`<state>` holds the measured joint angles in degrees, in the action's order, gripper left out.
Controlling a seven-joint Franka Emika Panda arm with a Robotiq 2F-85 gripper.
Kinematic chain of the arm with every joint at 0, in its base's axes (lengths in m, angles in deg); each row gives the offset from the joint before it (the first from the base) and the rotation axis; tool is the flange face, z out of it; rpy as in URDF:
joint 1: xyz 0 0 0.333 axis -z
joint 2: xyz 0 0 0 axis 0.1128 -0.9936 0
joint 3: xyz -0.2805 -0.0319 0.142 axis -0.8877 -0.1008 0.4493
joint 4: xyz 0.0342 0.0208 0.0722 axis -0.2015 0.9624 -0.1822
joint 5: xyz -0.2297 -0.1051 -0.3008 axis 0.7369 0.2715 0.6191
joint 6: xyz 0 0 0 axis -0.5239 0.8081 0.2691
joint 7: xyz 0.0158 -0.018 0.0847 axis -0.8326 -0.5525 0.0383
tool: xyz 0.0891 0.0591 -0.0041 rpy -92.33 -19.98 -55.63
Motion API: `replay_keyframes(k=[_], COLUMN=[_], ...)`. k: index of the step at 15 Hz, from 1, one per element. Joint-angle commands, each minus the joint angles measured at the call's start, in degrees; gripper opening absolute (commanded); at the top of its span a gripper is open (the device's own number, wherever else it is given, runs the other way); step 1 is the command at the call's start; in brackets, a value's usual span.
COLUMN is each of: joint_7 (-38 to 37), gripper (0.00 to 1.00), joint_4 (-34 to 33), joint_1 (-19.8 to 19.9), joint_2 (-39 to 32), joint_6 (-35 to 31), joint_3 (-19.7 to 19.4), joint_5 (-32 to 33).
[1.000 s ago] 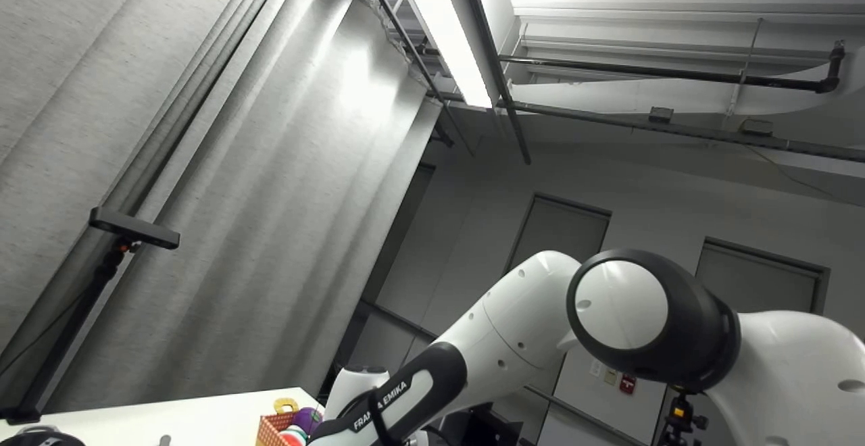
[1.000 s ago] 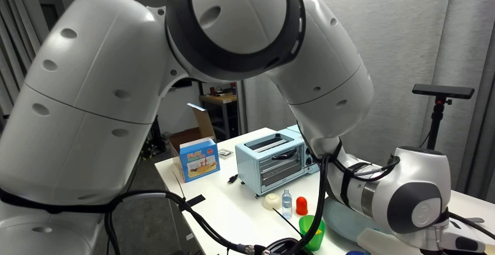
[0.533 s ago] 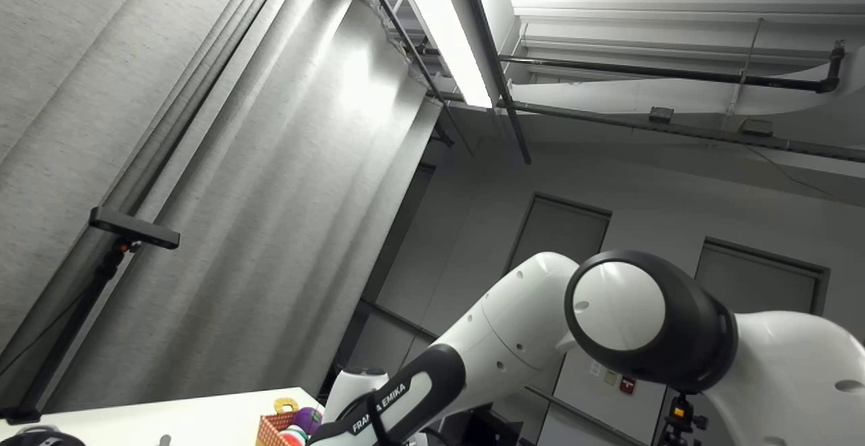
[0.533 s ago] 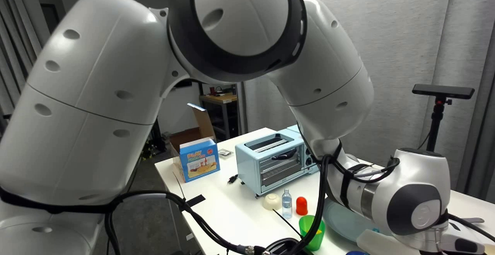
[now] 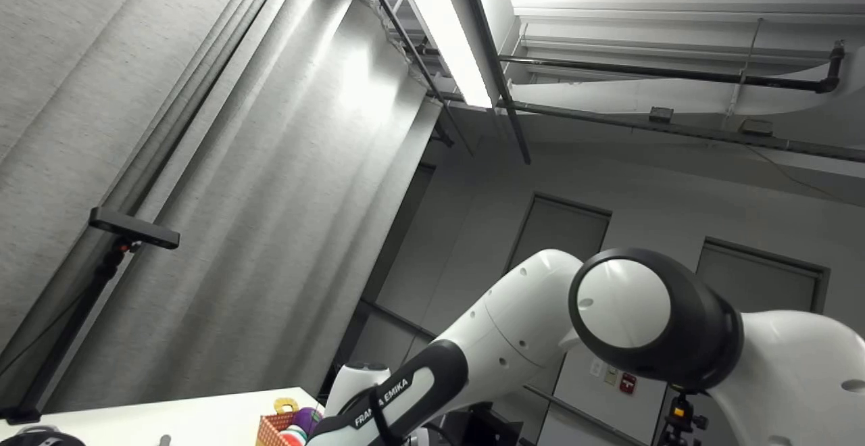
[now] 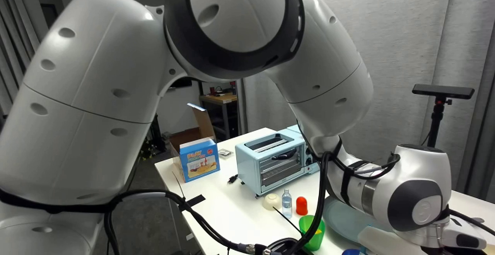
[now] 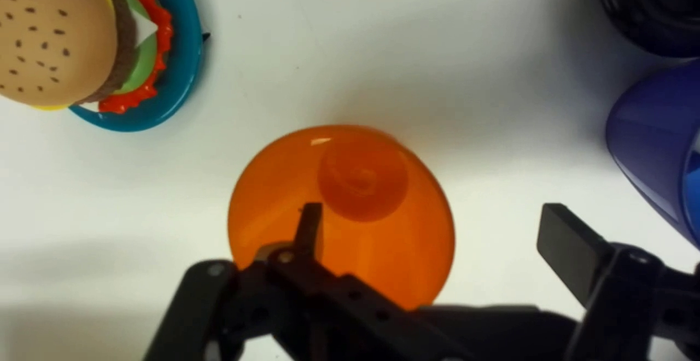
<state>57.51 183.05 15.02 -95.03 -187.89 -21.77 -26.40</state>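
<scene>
In the wrist view my gripper (image 7: pixel 432 210) stands open, jaws wide apart, with nothing pinched between them. Nearest to it is an orange cup (image 7: pixel 383 235), seen from above into its round interior. The left finger (image 7: pixel 309 227) overlaps the cup's inside in the picture; whether it reaches in or hovers above I cannot tell. The right finger (image 7: pixel 571 251) is off the cup, over white tabletop. The cup's right wall shows between the two, and its lower left part is hidden behind the gripper. In both exterior views the fingertips are out of sight.
A toy burger (image 7: pixel 54 38) on a teal plate (image 7: pixel 188 76) lies upper left, a dark blue cup (image 7: pixel 651 137) at the right edge. A toaster oven (image 6: pixel 270 162), bottle (image 6: pixel 286 203), green cup (image 6: pixel 315 241) and light blue plate (image 6: pixel 340 220) share the table. A basket (image 5: pixel 270 429) stands nearby.
My gripper has opened over the last second. The arm dipped very slightly, then rose a little; its wrist now sits marginally higher. The toaster, bottle and green cup have stayed put.
</scene>
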Motion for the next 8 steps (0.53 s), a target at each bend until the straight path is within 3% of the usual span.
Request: replay_keyframes(k=[1,8], joint_7=[-1.8,-3.9], gripper=[1.0,1.0], joint_4=[1.7,3.9], joint_1=[-0.6,-2.3], joint_2=[3.0,8.8], joint_6=[-0.5,0.0], joint_3=[-0.6,-0.8], joint_5=[0.6,2.0])
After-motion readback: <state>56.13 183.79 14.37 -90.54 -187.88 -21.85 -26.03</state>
